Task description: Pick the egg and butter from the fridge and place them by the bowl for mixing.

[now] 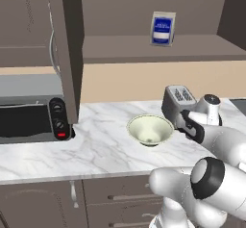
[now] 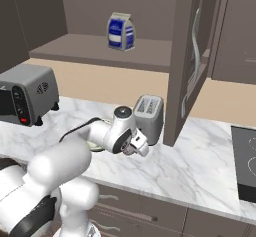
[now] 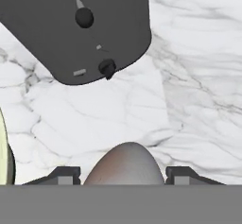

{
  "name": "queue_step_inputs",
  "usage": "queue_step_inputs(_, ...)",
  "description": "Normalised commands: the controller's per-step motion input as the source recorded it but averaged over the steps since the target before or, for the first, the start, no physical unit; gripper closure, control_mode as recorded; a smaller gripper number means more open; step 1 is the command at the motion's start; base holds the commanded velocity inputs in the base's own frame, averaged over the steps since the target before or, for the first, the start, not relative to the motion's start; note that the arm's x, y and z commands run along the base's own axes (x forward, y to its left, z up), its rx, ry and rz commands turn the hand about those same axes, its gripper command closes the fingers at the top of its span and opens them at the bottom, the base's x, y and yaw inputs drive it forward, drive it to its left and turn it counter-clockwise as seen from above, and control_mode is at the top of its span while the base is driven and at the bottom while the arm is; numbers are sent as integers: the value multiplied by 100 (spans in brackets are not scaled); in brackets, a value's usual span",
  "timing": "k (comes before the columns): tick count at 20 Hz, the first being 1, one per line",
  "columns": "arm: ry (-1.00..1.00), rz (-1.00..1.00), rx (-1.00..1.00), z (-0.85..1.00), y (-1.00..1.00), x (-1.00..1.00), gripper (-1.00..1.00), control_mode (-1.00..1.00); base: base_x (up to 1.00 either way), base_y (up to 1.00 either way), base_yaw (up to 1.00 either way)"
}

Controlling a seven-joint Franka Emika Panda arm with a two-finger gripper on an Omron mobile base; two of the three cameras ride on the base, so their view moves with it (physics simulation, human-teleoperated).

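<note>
My gripper pinched the egg between its fingertips above the marble counter, in front of the toaster and to the right of the bowl.

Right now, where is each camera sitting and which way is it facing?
Left base view: behind the arm's left, looking down at the counter, bowl and toaster; arm at lower right.
Right base view: behind its right, same counter and toaster; arm at lower left.
Hand view: along the gripper, down at the counter, the egg between its fingertips; toaster shared.
</note>
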Motion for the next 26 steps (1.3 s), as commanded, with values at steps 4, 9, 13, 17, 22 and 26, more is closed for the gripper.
queue_step_inputs(4, 3, 0, 7, -29, -7, 10, 100, -100, 0, 0, 0)
queue_step_inputs(9, 0, 2, 10, -20, 0, 6, 100, -100, 0, 0, 0)
queue_step_inputs(13, 0, 1, 9, -15, 0, 2, 100, -100, 0, 0, 0)
queue_step_inputs(17, 0, 0, 5, -15, 0, 5, 100, -100, 0, 0, 0)
queue_step_inputs(22, 0, 0, 5, -12, 0, 16, 100, -100, 0, 0, 0)
queue_step_inputs(26, 0, 0, 2, -16, 0, 14, 100, -100, 0, 0, 0)
